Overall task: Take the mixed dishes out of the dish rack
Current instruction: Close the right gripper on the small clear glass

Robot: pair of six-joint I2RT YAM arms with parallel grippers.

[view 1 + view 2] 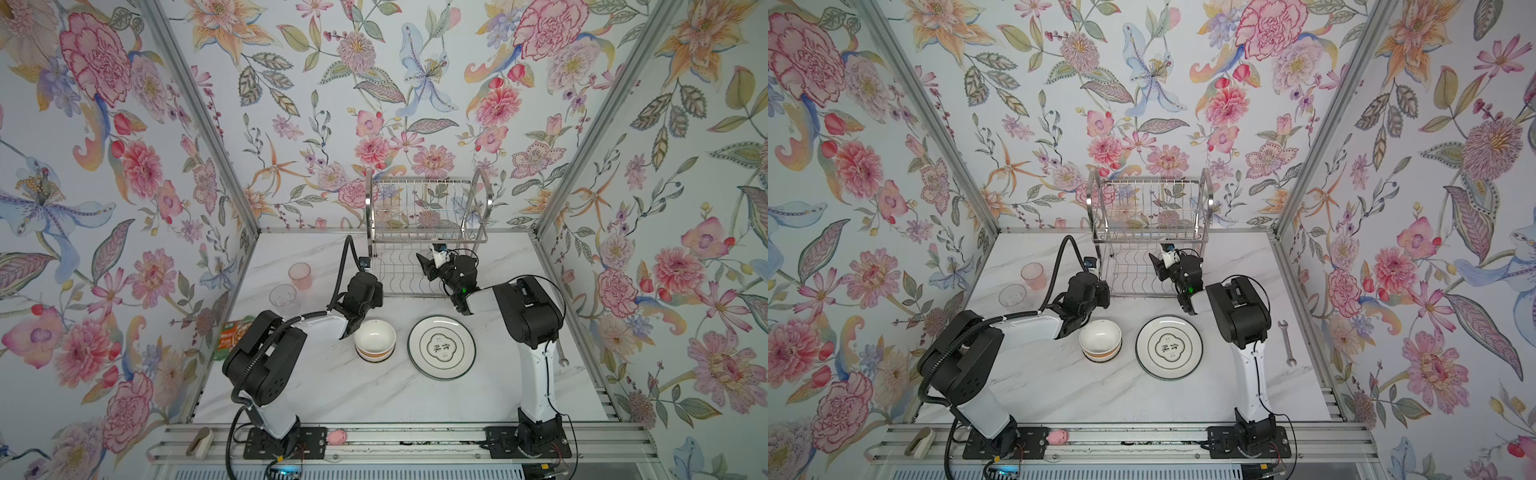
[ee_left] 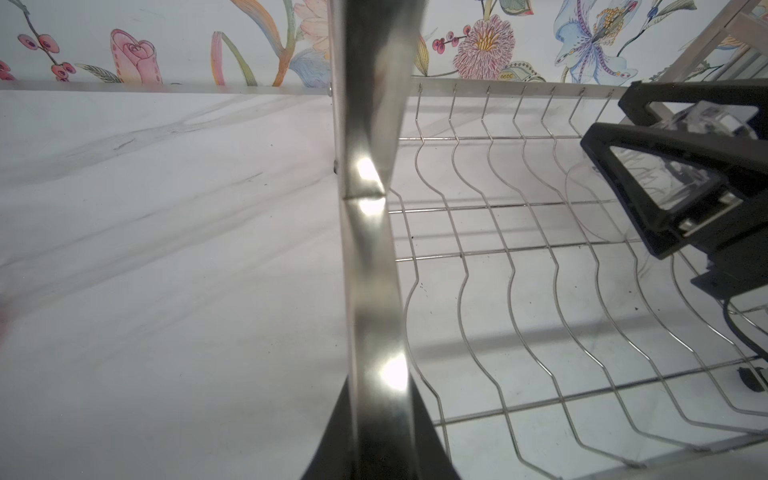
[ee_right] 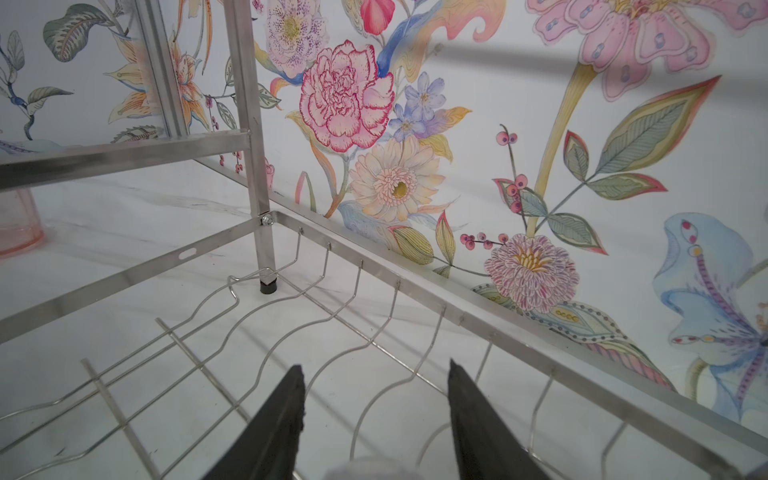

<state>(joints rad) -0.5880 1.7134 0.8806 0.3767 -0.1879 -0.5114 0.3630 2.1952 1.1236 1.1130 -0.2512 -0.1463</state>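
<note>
Marble tabletop [image 1: 332,390], floral walls [image 1: 104,166], dish rack [image 1: 424,232]

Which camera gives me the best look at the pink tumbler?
Both top views: the pink tumbler stands whole and upright on the table. The right wrist view catches only its lower part at the picture's edge. The left wrist view shows no clear sign of it.

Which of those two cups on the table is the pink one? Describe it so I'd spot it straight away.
Start at the dish rack against the back wall, then look to its left on the marble table. Two cups stand there close together; the pink tumbler is the one nearer the back wall. Its neighbour, the clear tumbler, has no colour at all.
</note>
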